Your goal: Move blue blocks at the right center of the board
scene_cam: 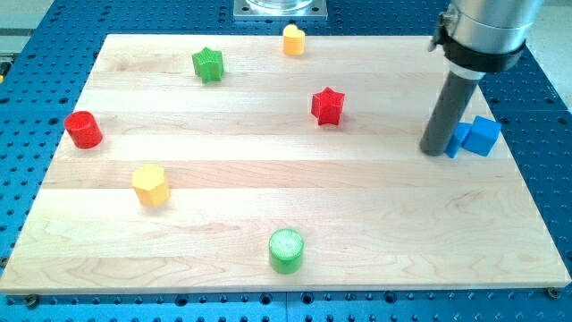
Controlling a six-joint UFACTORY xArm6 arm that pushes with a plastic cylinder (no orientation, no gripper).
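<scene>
The job looks almost done. Both blue blocks sit together at the right middle of the tabletop (268, 179). The blue cube (484, 135) is near the right edge. The other blue block (458, 140) is just to its left, touching it or almost touching it; the rod hides part of it, so I cannot tell its shape.

My tip (434, 152) is right at the left side of that hidden blue block, pressed close against it. There are no jaws here, only a dark rod, so nothing is held.

Next, I think only a tiny push to the right is needed, if any. Too hard a push could send the cube off the edge.

The rod stands straight up, and the big grey arm part is at the top right of the view.
</scene>
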